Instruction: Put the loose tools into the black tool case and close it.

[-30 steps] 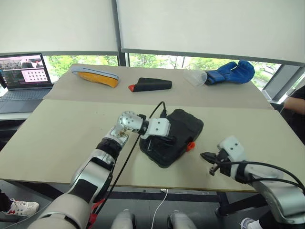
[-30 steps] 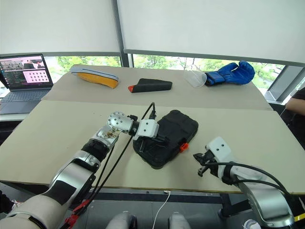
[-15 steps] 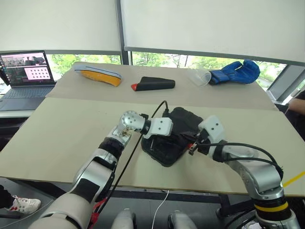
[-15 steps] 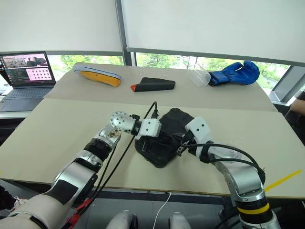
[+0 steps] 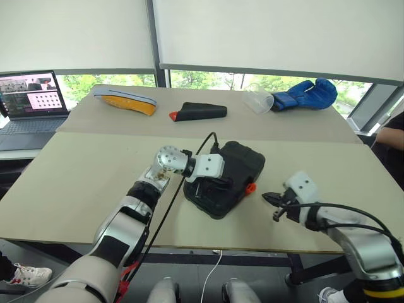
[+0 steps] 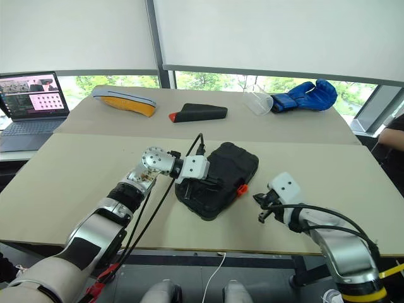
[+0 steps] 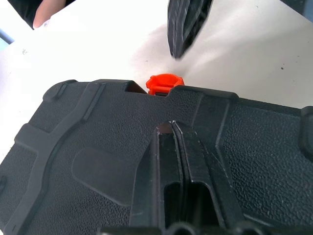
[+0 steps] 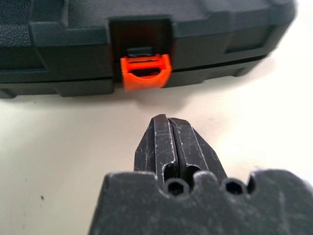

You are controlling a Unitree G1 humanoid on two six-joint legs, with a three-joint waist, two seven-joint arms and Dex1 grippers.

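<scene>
Resting on closed tool case point(image 5: 230, 177), left gripper point(image 5: 211, 187).

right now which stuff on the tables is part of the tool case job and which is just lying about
Job: black tool case, lid down; its orange latch.

Lying about: black pouch, orange-and-grey item, clear cup, blue glove, laptop.

Two beige tables point(image 5: 82, 170) stand edge to edge. The near table carries the closed black tool case point(image 5: 224, 180). The far table carries an orange-and-grey object point(image 5: 125, 101), a black pouch with orange tip point(image 5: 199, 112), a clear plastic cup point(image 5: 255, 100) and a blue glove point(image 5: 303, 95).
</scene>
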